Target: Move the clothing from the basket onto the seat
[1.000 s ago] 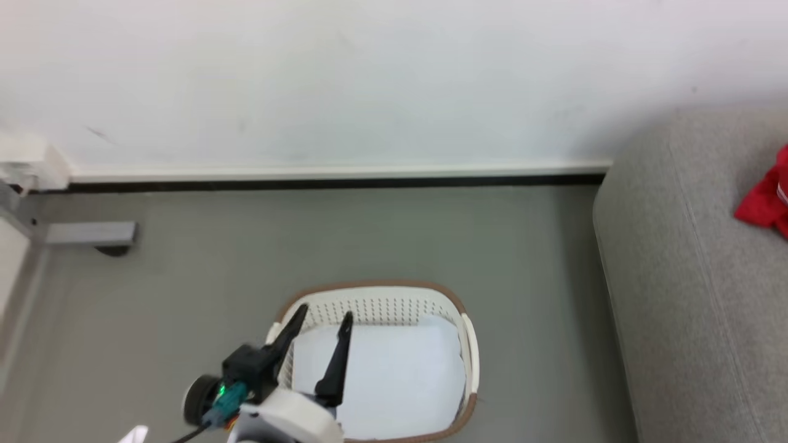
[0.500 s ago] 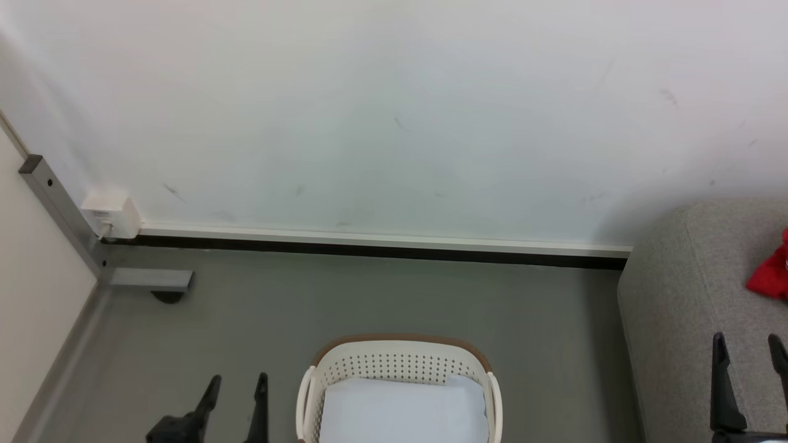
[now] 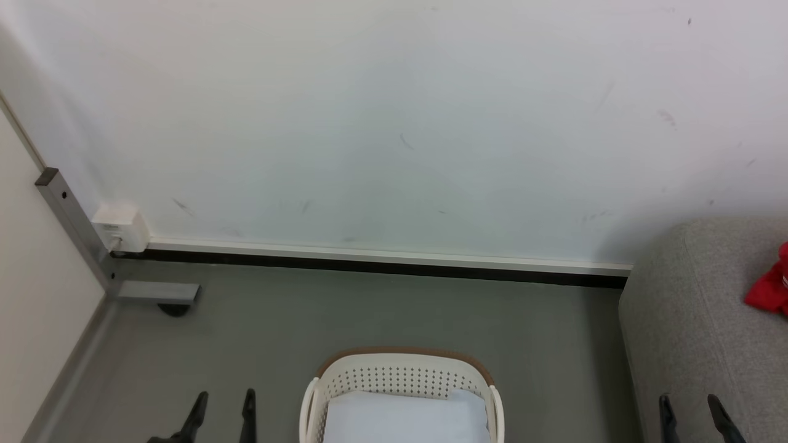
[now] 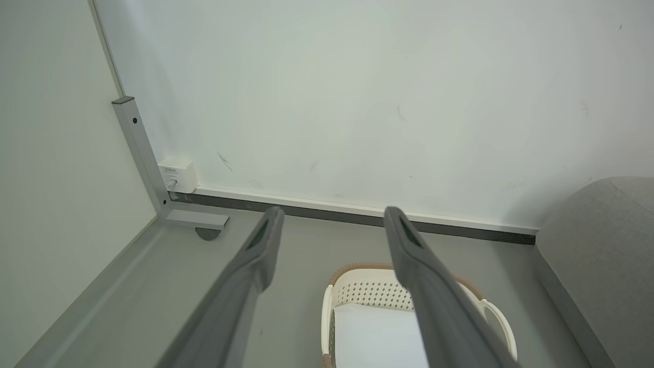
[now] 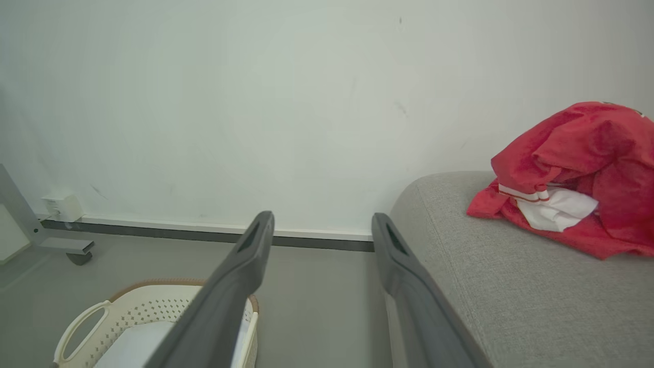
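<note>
Head view, one basket, one jersey, left tool apart, right tool apart

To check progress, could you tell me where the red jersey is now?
The red jersey lies crumpled on the grey sofa, at the right of the right wrist view, apart from the laundry basket.

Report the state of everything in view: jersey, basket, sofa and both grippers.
Red jersey: crumpled in a heap on the sofa.
Basket: upright on the floor, no jersey inside.
White sheet: lying flat in the basket.
Sofa: bearing the jersey.
Left gripper: open, empty.
Right gripper: open, empty.
</note>
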{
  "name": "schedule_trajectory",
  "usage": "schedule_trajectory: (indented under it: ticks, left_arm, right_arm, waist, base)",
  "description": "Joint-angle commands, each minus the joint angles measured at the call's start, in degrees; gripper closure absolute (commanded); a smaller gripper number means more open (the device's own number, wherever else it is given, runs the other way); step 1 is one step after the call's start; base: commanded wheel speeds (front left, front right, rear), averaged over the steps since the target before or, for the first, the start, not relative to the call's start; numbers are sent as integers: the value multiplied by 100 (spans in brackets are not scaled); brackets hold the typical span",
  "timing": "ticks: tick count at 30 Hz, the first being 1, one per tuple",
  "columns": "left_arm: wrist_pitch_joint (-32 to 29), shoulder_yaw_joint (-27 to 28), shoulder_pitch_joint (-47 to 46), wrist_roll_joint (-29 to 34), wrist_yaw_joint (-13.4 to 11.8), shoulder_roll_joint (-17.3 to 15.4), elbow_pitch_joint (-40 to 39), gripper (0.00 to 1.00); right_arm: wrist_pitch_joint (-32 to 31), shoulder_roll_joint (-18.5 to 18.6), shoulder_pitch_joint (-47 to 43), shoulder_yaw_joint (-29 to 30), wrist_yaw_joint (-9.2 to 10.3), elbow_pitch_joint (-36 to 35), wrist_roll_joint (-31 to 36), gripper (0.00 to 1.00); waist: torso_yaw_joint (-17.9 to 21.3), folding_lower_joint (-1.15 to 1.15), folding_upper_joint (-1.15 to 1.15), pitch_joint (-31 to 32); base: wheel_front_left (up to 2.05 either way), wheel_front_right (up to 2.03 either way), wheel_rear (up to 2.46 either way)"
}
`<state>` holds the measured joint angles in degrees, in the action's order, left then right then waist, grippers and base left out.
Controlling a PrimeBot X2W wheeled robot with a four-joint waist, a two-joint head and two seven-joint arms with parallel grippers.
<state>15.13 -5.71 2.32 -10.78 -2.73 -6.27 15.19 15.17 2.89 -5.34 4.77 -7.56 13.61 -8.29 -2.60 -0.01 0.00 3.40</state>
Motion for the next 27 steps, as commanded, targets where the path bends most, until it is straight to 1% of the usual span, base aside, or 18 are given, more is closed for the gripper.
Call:
schedule_trajectory:
  ticks: [1,10,12,13,16,27]
  left_arm:
    - [2,58,61,91,30,13,-15,0]
    - [2,231,25,283,228,184,9,0]
    - [2,253,36,245,323,213,19,0]
    - [-2,232,10,253,331,218,23,100]
    - [-20,211,47,233,331,241,167,100]
    - [-368,393,-119,-1010,435,255,149,100]
  right_arm:
    - [-5,8,-78,-20,14,40,-36,0]
    - [-5,7,10,-81,14,106,-70,0]
    - [-5,7,31,-92,14,93,-51,0]
    - [0,-2,2,-91,0,114,-56,100]
    - [-12,-36,-51,-89,-1,244,-77,100]
    - [-353,-28,154,-29,0,227,-1317,100]
  waist:
    - [3,1,0,-1]
    - [9,1,0,-27]
    - [3,1,0,-24]
    - [5,1,0,-24]
    - [8,1,0,-26]
    - [30,1,0,-55]
  base:
    - [0,0,0]
    - [0,0,0]
    - [0,0,0]
    - [0,0,0]
    - [0,0,0]
    - [0,0,0]
